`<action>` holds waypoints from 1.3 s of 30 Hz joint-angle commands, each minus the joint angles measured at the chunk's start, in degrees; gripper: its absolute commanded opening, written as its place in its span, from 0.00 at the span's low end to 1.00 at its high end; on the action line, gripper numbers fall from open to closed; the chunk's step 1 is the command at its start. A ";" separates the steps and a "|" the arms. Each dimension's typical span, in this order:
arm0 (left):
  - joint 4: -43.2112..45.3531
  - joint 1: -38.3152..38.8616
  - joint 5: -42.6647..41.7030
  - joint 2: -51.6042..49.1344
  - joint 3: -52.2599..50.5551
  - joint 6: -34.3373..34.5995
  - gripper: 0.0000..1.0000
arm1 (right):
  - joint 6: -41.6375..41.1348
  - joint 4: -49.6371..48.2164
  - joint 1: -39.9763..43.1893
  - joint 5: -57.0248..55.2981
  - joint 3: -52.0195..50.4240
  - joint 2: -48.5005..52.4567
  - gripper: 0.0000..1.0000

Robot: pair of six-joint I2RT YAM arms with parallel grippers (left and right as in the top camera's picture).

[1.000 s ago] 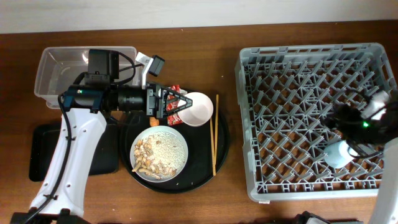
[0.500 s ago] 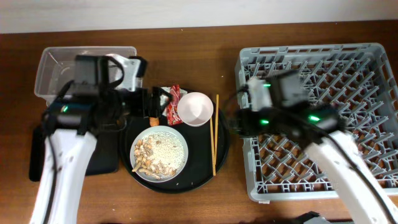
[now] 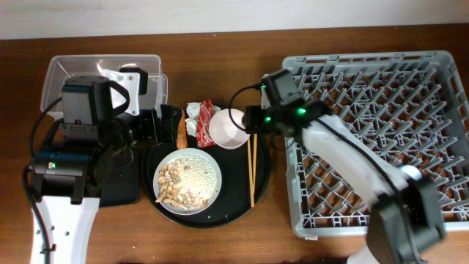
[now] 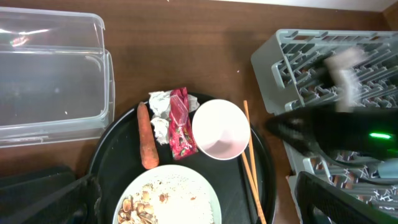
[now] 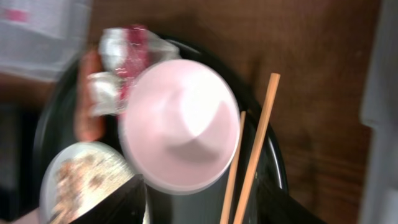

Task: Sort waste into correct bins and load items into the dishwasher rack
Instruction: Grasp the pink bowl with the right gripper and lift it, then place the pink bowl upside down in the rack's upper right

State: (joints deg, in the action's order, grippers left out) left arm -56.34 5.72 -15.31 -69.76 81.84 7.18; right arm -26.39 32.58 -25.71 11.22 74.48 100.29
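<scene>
- Your dishwasher rack (image 3: pixel 366 139), the grey pegged grid, lies behind your right tool (image 3: pixel 248 121). That arm stretches across it.
- The clear tub (image 3: pixel 55 77) stands on the tabletop (image 3: pixel 220 51), just left of and beyond your left tool (image 3: pixel 165 126).
- The round black tray (image 3: pixel 262 176) lies beneath both tools.
- The shallow black tray (image 3: pixel 121 189) sits left of your left tool, mostly hidden by that arm.
- The plate (image 3: pixel 217 167), heaped with rice scraps (image 3: pixel 192 176), lies on the round tray, nearer you than both tools.
- Your left tool hangs empty, with its fingers spread wide.
- Your right tool looks blurred, but its fingers show apart and hold nothing.
- The white bowl (image 3: pixel 231 128) sits upright just left of your right tool's tips.
- The chopsticks (image 3: pixel 253 169) lie side by side just below your right tool.
- The carrot (image 4: pixel 147 146) lies just right of your left tool.
- The wrappers (image 4: pixel 179 118) are bunched between the carrot and the bowl.
</scene>
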 commanded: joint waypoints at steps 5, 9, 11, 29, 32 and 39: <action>0.04 0.15 0.76 0.07 0.72 0.50 0.99 | -8.09 -6.75 -0.37 -1.01 0.55 10.54 0.53; 0.04 0.15 0.79 0.09 0.72 0.50 0.99 | -8.22 -8.22 -0.50 -0.98 0.55 12.41 0.40; 0.04 0.15 0.79 0.09 0.72 0.50 0.99 | -8.22 -8.09 -0.50 -0.96 0.55 12.70 0.29; 0.04 0.15 0.76 0.09 0.72 0.50 0.99 | 2.60 2.14 1.03 -17.42 0.85 -11.54 0.04; 0.04 0.15 0.79 0.09 0.72 0.50 0.99 | 2.60 7.85 1.05 -38.69 0.85 -19.41 0.04; 0.04 0.15 0.76 0.09 0.72 0.50 0.99 | 4.63 15.54 4.39 -73.81 0.83 -22.16 0.04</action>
State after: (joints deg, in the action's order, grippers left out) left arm -56.38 5.72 -14.68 -69.76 81.87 7.18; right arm -24.01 46.26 -23.75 -42.61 74.78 76.36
